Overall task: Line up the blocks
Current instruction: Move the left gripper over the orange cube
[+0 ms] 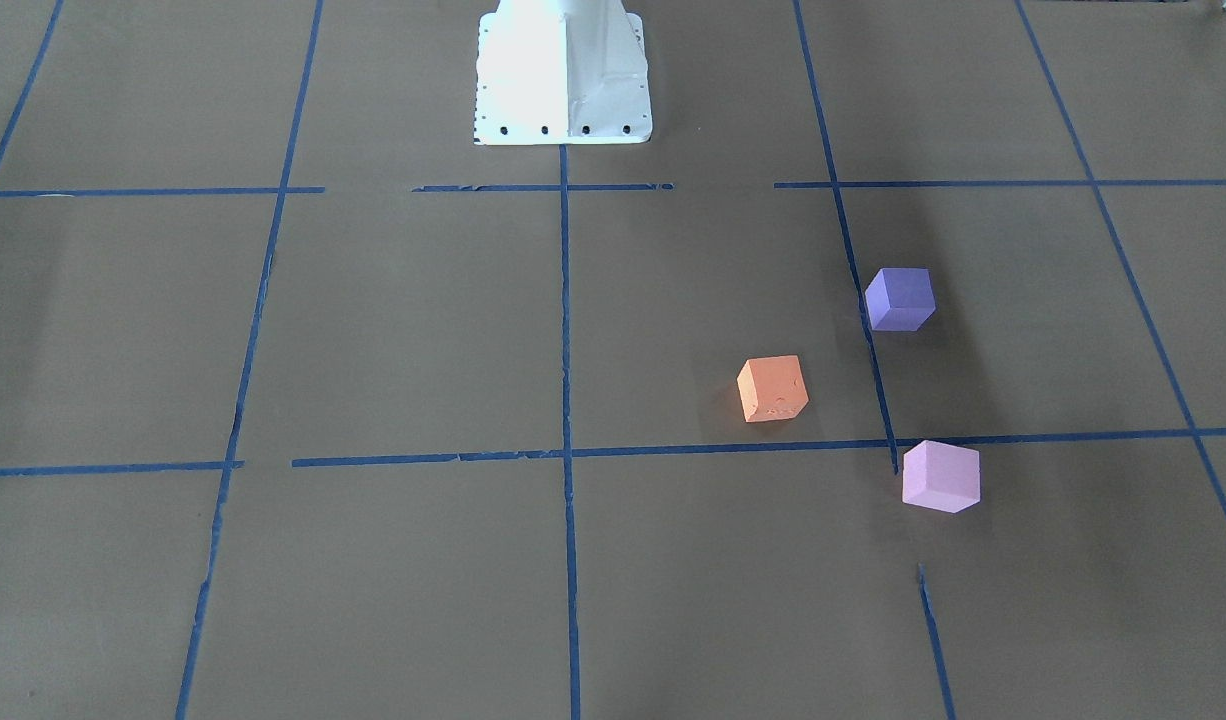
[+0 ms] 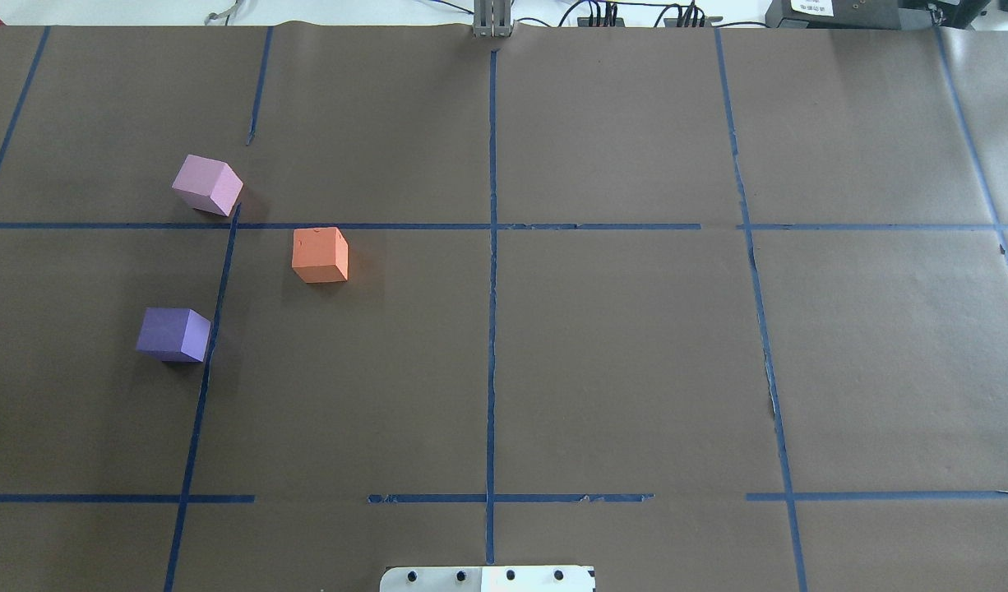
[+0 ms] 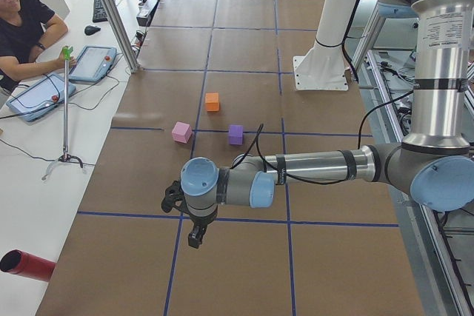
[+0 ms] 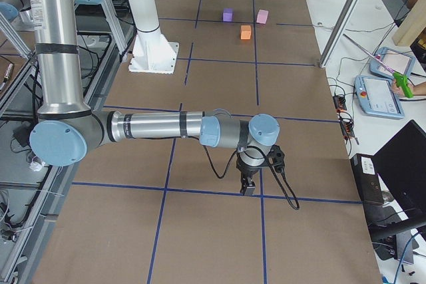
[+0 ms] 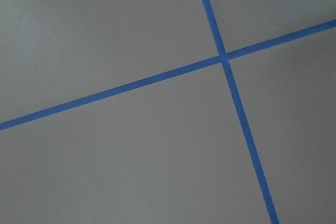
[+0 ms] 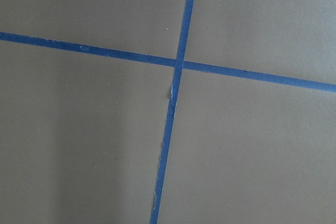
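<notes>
Three cubes lie apart on the brown table, on the robot's left half. The orange block (image 1: 772, 388) (image 2: 320, 256) is nearest the table's middle. The violet-blue block (image 1: 900, 298) (image 2: 173, 334) lies closer to the robot. The pale pink block (image 1: 940, 476) (image 2: 208, 185) lies farther away. My left gripper (image 3: 194, 240) hangs over the table's left end, well short of the blocks. My right gripper (image 4: 247, 189) hangs over the right end. Each shows only in a side view, so I cannot tell whether it is open or shut. Both wrist views show only tape lines.
Blue tape lines grid the brown table (image 2: 619, 353). The white robot base (image 1: 563, 75) stands at the robot's edge. An operator (image 3: 18, 20) sits beside the table with tablets (image 3: 92, 63). A red cylinder (image 3: 26, 266) lies off the table's left end.
</notes>
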`<act>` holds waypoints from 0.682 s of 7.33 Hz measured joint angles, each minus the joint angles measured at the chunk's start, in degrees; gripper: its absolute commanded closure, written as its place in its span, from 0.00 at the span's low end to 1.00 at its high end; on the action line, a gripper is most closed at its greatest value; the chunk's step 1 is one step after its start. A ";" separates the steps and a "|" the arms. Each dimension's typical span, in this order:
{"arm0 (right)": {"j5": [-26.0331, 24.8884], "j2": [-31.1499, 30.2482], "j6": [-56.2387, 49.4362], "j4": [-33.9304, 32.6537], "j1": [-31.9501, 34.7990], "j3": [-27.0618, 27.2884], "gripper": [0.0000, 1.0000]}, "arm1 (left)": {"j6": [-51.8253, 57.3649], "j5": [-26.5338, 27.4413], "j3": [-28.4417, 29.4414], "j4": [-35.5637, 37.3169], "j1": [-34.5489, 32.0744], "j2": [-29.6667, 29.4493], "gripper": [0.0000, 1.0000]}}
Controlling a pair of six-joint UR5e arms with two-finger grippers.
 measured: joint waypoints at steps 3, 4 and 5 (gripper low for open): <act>0.00 0.00 -0.02 0.00 0.00 0.00 0.00 | -0.68 0.09 -1.70 0.48 -0.04 0.16 0.00; 0.00 0.00 -0.01 0.00 0.00 0.00 0.00 | -0.79 0.09 -2.84 1.07 -0.06 0.19 0.00; 0.00 0.00 0.00 0.00 0.00 0.00 0.00 | -1.41 0.09 -4.96 2.74 -0.04 0.12 0.00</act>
